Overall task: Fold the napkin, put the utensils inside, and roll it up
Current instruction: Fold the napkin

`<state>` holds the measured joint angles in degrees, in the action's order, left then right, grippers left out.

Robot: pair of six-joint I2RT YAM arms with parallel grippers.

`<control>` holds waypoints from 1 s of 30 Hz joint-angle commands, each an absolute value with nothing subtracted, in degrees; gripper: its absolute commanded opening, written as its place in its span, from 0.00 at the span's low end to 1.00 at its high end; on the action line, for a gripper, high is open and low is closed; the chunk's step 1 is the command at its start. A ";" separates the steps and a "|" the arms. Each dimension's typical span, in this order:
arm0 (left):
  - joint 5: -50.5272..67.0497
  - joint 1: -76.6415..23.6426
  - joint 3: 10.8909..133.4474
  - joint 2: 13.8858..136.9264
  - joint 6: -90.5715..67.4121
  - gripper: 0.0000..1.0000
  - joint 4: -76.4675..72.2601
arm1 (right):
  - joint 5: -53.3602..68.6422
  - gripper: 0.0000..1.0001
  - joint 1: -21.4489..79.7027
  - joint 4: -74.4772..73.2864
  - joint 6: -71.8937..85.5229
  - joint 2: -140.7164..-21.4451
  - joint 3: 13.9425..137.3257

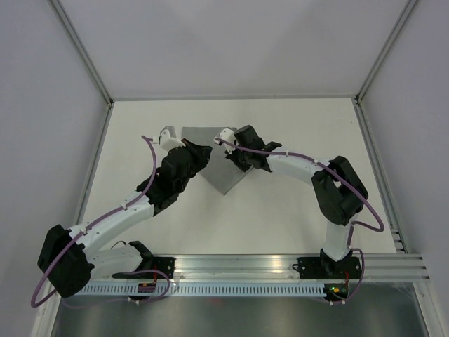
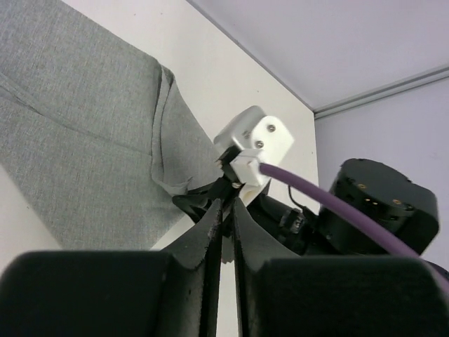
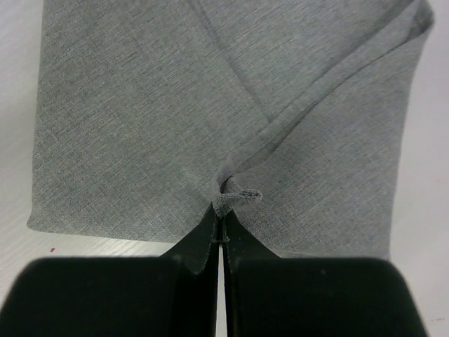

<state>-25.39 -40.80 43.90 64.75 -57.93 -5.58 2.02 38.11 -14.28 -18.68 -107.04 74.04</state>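
**Right gripper (image 3: 222, 214) pinches the napkin (image 3: 140, 105); left gripper (image 2: 224, 203) nearly closed beside it**

In the right wrist view, the right gripper's jaws are pressed together on a small puckered bit of the napkin's hem, right at the fingertips. From that pinch the grey cloth spreads toward 12 o'clock. One raised fold runs off to the corner at 1 o'clock, and bare table (image 1: 295, 203) shows at 9 and 3 o'clock.

The left gripper's jaws stand almost together, with only a thin slit between them. Whether they hold any cloth cannot be told. Just past their tips, toward 12 o'clock, sits the white camera housing (image 2: 254, 140) on the right wrist. A crumpled napkin corner lies at 10 o'clock from the tips, and the rest of the cloth stretches farther that way.

From above, both grippers meet over the napkin. The left comes in from 8 o'clock and the right from 4 o'clock. The cloth lies near the table's middle as an uneven shape, with its point toward 6 o'clock and its straight edge toward 12 o'clock.
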 commanded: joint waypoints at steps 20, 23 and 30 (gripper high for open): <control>-23.20 -40.69 47.29 62.32 -50.45 0.26 -4.13 | 13.09 0.64 38.59 -17.14 -13.45 -109.51 79.71; -23.12 -40.61 47.37 60.91 -49.31 0.28 -4.13 | 14.50 0.64 38.41 -18.28 -11.44 -109.86 81.82; -21.28 -40.61 47.90 60.03 -43.26 0.38 -3.78 | 15.91 0.64 29.56 -22.49 -4.40 -112.41 92.18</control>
